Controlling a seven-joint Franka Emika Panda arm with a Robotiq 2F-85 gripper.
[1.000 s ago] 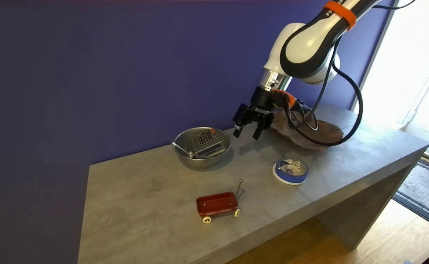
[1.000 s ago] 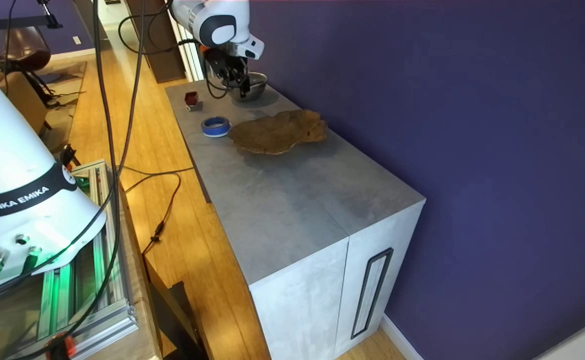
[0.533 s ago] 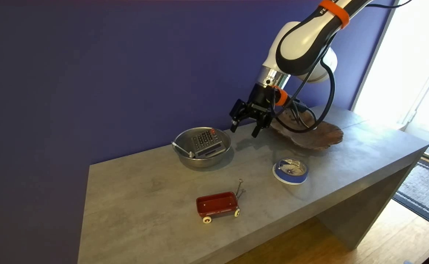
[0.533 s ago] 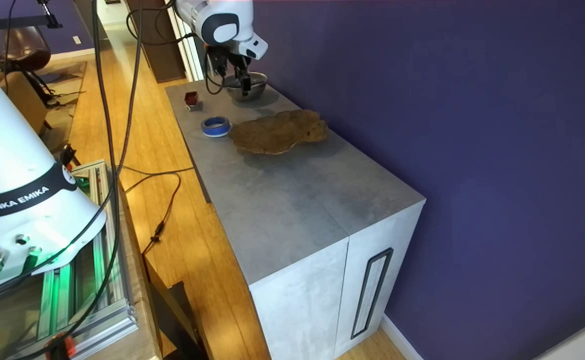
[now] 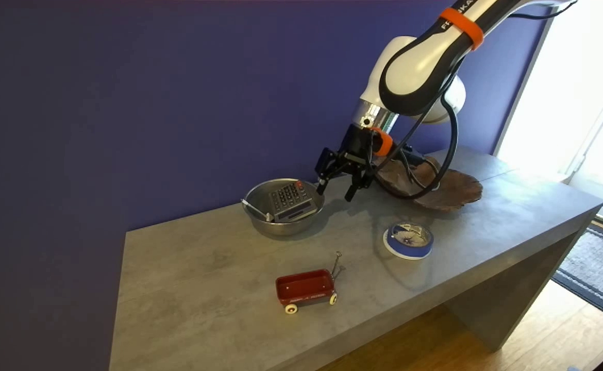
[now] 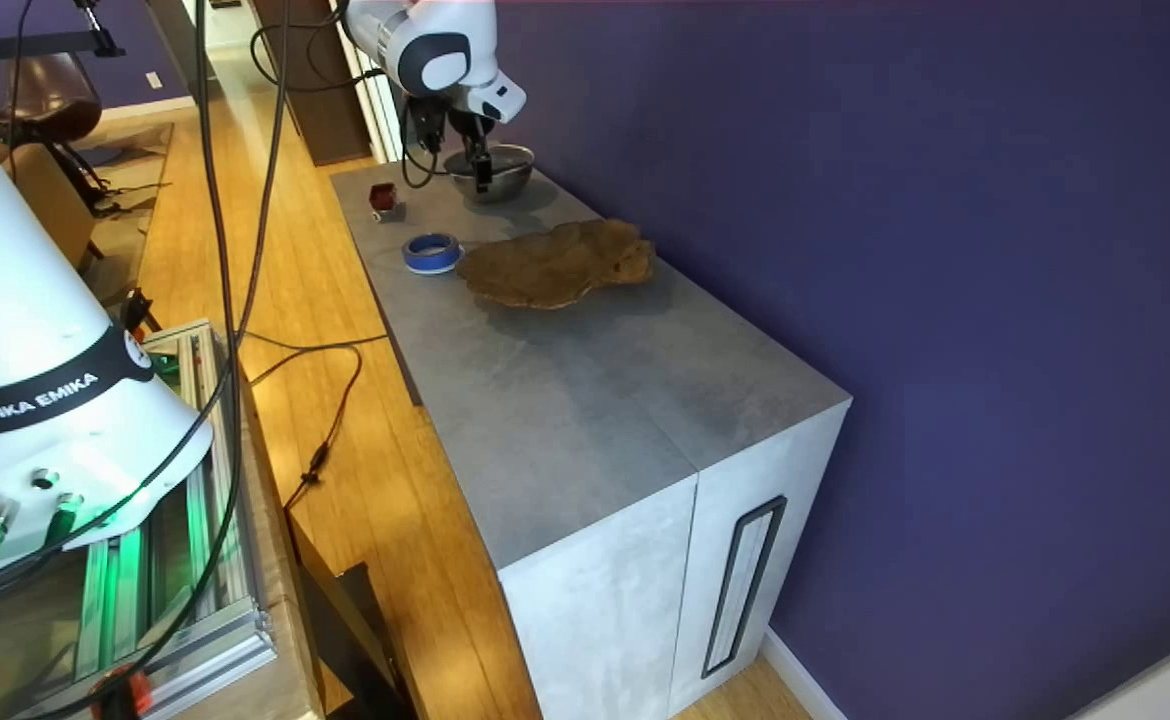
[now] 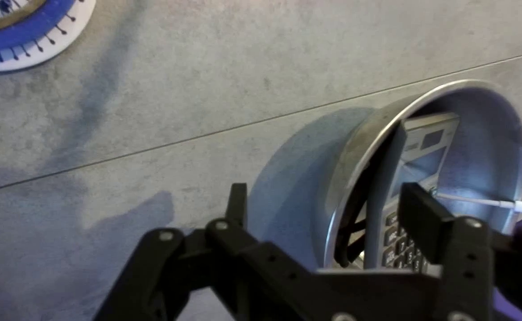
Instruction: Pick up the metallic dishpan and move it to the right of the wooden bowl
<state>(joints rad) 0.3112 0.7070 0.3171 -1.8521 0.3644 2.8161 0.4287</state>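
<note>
My black hand (image 7: 324, 191) is spread wide near the round silver metal bowl (image 5: 281, 230); the wavy brown wooden bowl (image 6: 550, 268) sits apart.

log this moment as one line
gripper: open, empty, near metal bowl; metal bowl: on table, calculator inside; wooden bowl: apart; lift: not begun

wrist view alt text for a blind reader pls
An open black pincer partly hides a metal bowl with a calculator inside and a thin white item over its rim. A blue-and-white dish is cut off top left.
</note>
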